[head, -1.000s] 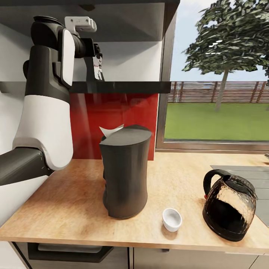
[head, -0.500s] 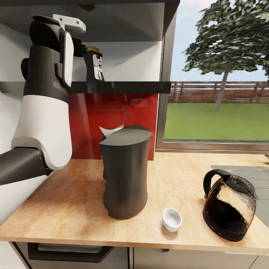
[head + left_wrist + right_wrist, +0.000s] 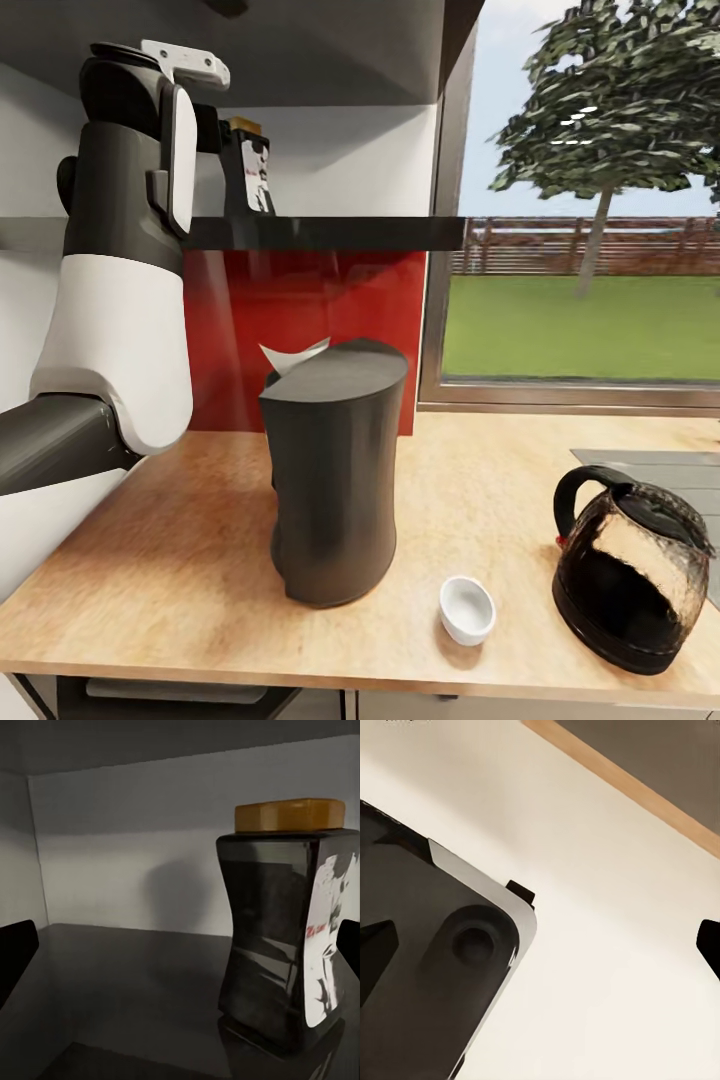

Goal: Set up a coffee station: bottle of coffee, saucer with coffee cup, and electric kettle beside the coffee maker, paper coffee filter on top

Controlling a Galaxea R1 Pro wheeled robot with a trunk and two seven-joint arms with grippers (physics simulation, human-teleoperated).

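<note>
Amber-lidded bottle of coffee on shelf | left gripper wide (fingertips apart) | right gripper wide

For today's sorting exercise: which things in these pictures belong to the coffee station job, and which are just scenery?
Belong to the job:
coffee jar on the shelf
coffee maker
paper filter on top of it
cup
kettle
countertop

Just scenery:
window
tree
fence

A red backsplash runs behind the worktop's back edge. Right of it, a window looks onto a tree, lawn and wooden fence.
</note>
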